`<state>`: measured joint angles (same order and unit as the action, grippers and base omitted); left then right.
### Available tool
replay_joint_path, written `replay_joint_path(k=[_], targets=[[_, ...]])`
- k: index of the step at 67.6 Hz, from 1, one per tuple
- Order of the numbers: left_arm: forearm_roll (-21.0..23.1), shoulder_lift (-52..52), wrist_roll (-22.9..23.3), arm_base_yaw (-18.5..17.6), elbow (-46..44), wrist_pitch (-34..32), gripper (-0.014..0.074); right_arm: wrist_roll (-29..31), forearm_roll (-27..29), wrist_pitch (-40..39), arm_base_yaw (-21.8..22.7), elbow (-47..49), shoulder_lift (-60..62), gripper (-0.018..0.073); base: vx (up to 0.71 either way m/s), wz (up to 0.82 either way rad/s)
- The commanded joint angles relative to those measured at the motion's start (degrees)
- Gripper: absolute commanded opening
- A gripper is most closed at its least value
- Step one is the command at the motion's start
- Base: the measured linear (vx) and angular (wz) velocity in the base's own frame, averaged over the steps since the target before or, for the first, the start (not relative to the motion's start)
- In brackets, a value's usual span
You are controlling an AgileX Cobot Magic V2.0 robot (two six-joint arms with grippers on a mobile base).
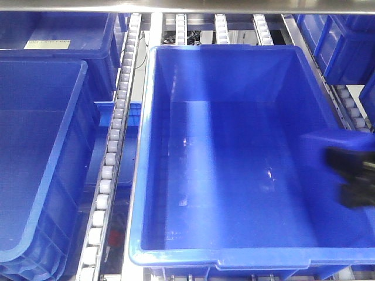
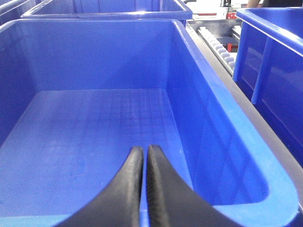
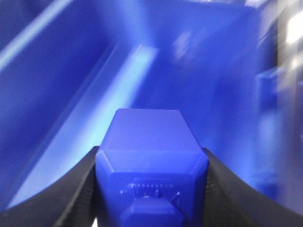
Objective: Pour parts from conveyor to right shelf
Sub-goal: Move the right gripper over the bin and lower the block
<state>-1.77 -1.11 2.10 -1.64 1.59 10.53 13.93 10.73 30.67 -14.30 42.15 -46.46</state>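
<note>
One blue part (image 3: 150, 151) in right claw (image 3: 151, 189) points lengthwise into bin (image 3: 57, 71).

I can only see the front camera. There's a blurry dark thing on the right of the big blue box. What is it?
Observer: That's the right gripper, and it's shut on a blue block.
Operator: Is it over the box?
Observer: Yes, the right wrist view shows blue bin walls beyond the block.
Operator: Where's the other hand?
Observer: The left gripper is shut and empty, over another bin with nothing in it.
</note>
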Motion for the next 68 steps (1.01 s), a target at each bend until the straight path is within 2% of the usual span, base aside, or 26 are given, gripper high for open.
replay_joint_path(k=[1, 11, 26, 45, 58, 68], targets=[[0.05, -0.36, 0.42, -0.28, -1.08, -4.12, -0.0006, 0.78, 0.06, -6.17, -1.5, 3.34, -6.37, 0.0008, 0.0, 0.0], [0.05, -0.36, 0.42, -0.28, -1.08, -4.12, -0.0006, 0.73, 0.35, -7.32, -1.63, 8.14, -17.61, 0.001, 0.0, 0.0], [0.05, -0.36, 0.42, -0.28, -1.08, -4.12, -0.0006, -0.8, 1.04, -4.47, -1.63, 18.05, -34.99, 0.0016, 0.0, 0.0], [0.05, -0.36, 0.42, -0.28, -1.08, -4.12, -0.0006, -1.71, 0.65, 8.13, -1.63, 34.11, -52.43, 0.0057, 0.0, 0.0], [0.05, -0.36, 0.42, -0.28, -1.08, -4.12, -0.0006, -4.05, -1.7, 15.34, -1.63, 43.19, -59.73, 0.0163, 0.0, 0.0], [0.05, -0.36, 0.42, -0.28, -1.08, -4.12, -0.0006, -5.23, -2.57, 17.65, -1.63, 47.23, -62.54, 0.0305, 0.0, 0.0]])
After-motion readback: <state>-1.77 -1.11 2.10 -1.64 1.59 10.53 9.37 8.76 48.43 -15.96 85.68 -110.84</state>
